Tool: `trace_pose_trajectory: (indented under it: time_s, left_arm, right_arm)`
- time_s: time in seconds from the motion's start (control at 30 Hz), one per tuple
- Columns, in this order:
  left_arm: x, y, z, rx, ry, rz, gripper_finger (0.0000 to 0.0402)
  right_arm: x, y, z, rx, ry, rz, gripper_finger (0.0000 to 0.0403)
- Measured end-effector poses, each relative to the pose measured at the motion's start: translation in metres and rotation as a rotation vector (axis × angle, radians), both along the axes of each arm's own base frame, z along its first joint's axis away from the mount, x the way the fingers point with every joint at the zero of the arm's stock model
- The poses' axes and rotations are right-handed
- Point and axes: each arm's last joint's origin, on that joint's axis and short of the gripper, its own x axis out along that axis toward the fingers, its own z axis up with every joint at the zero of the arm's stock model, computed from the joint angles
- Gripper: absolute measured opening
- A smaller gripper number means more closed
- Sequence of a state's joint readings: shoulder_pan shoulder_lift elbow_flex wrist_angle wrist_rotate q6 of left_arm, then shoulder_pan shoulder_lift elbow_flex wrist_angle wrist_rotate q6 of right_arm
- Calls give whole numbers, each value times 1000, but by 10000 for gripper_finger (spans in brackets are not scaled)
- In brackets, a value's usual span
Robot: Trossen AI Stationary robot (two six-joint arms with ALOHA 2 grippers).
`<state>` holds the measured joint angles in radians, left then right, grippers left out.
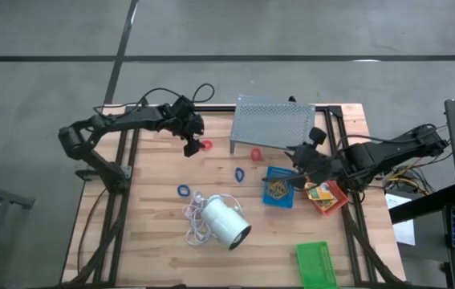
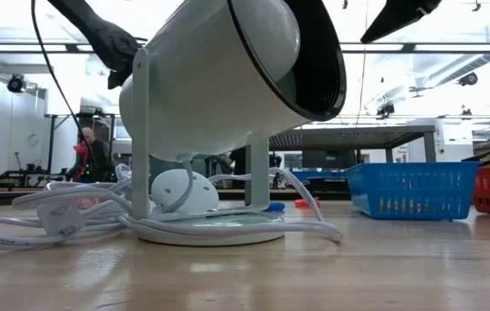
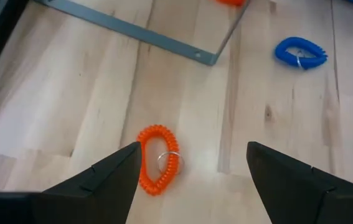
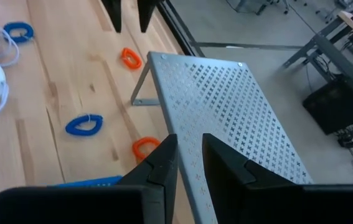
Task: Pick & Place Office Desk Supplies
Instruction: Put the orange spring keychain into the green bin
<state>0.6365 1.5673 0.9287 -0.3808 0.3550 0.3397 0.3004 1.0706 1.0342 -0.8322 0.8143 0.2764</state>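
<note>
**Meanwhile, our left gripper hangs wide over a red loop**

We see the left gripper (image 1: 192,144) in the upper left of the high view, near the back edge of the wooden table (image 1: 163,233). Its fingers (image 3: 95,183) stand wide apart, and the red coil loop (image 3: 158,159) lies flat on the wood between them, touched by neither.

Our right gripper (image 1: 301,154) sits right of centre, beside the grey perforated stand (image 1: 271,124). Its fingers (image 4: 157,165) are narrow, with only a slim gap, and we see nothing held in them.

A second red loop (image 1: 256,153) lies just below the stand, and two blue loops (image 1: 239,173) (image 1: 183,190) lie farther toward the middle. The blue tray (image 1: 278,188) holds tan rubber bands (image 1: 276,189); the red tray (image 1: 328,197) beside it holds yellow-orange boxes (image 1: 318,192). The green tray (image 1: 316,265) rests at the lower right. The white lamp (image 1: 225,222) with its cord (image 1: 195,215) lies at lower centre.
</note>
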Motion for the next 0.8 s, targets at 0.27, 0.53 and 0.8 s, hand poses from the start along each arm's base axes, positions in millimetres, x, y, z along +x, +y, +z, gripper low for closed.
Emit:
trace_pose_trajectory:
  time_s: [0.27,0.53,0.8]
  left_arm:
    - [-1,-2,-2,-16,4,-7,294]
    - [-10,-11,-25,-57,28,-2,294]
    - [-4,-7,-50,-55,23,0,294]
  right_arm:
    - [-1,-2,-7,-73,1,-57,64]
    - [0,-3,3,-124,-68,-121,63]
    - [3,-2,6,-135,-90,-102,72]
